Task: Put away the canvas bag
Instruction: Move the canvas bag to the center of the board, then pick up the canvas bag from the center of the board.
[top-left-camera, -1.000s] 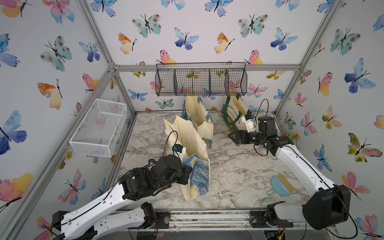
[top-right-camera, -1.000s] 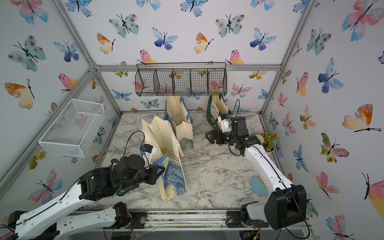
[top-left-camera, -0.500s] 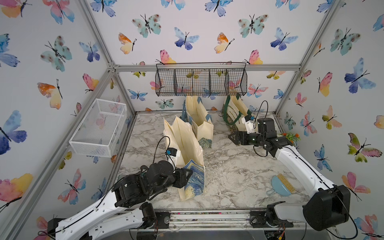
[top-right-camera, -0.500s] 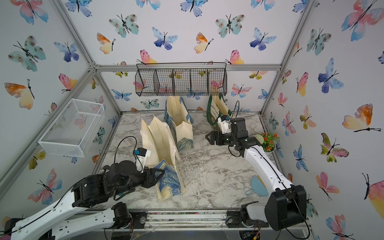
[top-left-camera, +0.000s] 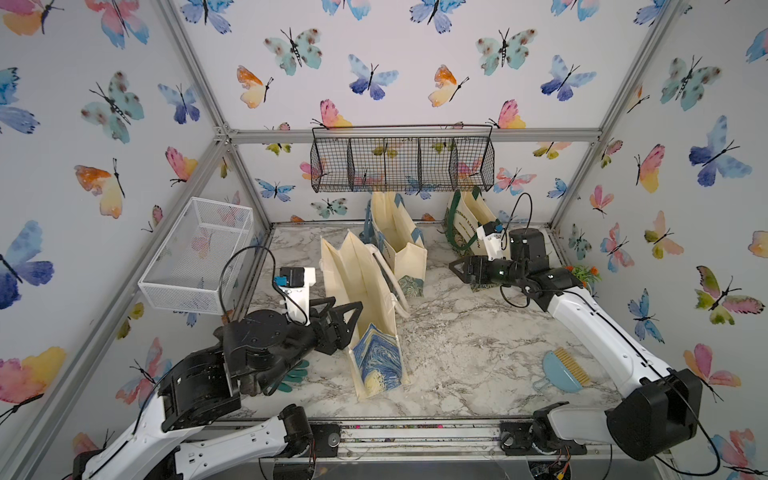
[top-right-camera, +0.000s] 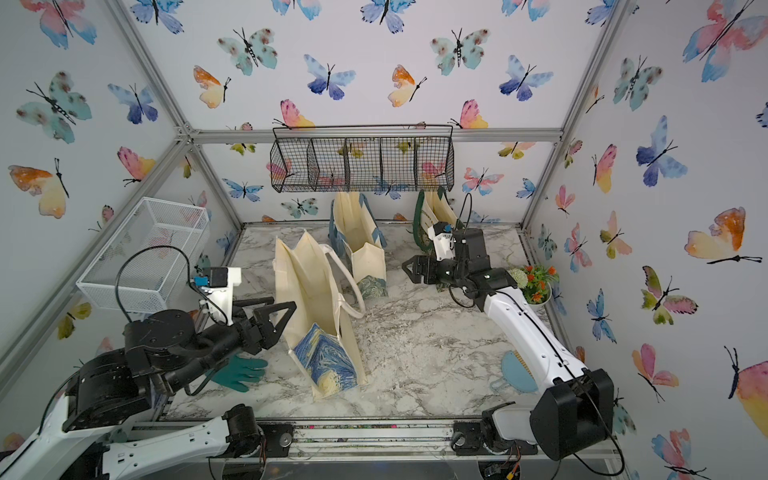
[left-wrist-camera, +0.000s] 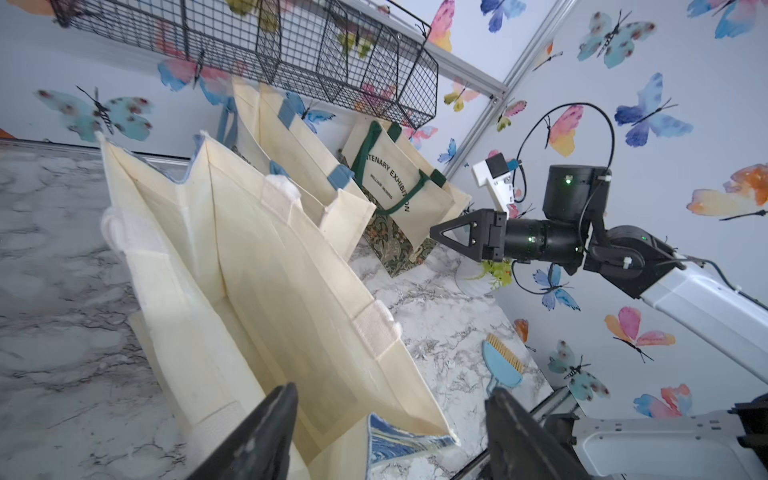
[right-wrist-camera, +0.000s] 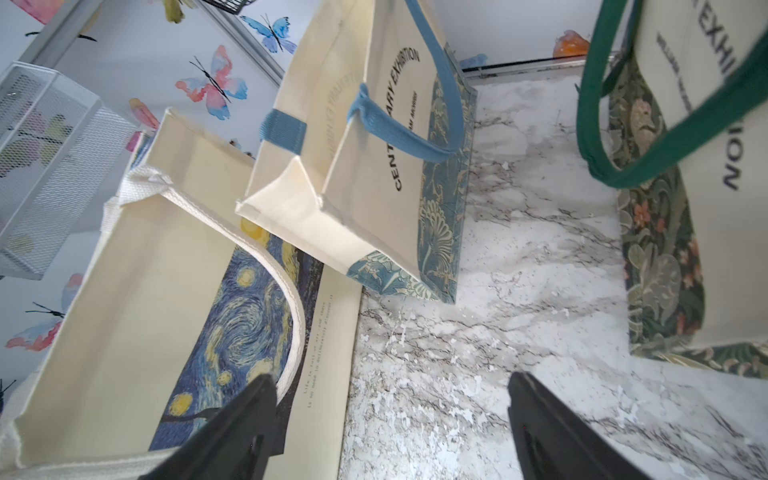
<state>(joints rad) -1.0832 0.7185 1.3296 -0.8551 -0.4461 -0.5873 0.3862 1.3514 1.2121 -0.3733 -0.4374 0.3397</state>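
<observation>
A cream canvas bag (top-left-camera: 365, 291) (top-right-camera: 311, 286) with white handles and a blue swirling-sky print stands upright and gaping open on the marble table, front centre. My left gripper (top-left-camera: 347, 305) (top-right-camera: 282, 303) is open at its left wall, holding nothing. In the left wrist view the bag (left-wrist-camera: 270, 257) has its near end just ahead of the spread jaws of the gripper (left-wrist-camera: 390, 392). My right gripper (top-left-camera: 453, 266) (right-wrist-camera: 390, 378) is open and empty above bare marble at the back right, with the bag (right-wrist-camera: 166, 291) to one side.
A blue-handled bag (top-left-camera: 399, 241) and a green-handled bag (top-left-camera: 465, 224) stand at the back under a black wire basket (top-left-camera: 403, 162). A white mesh basket (top-left-camera: 199, 253) hangs on the left wall. A teal glove (top-right-camera: 241, 370), blue brush (top-left-camera: 565, 370) and flower pot (top-right-camera: 536, 278) lie around.
My left gripper has opened, let go of the bag's edge and drawn back to the left. The bag has shifted slightly and stands by itself. The right arm has hardly moved.
</observation>
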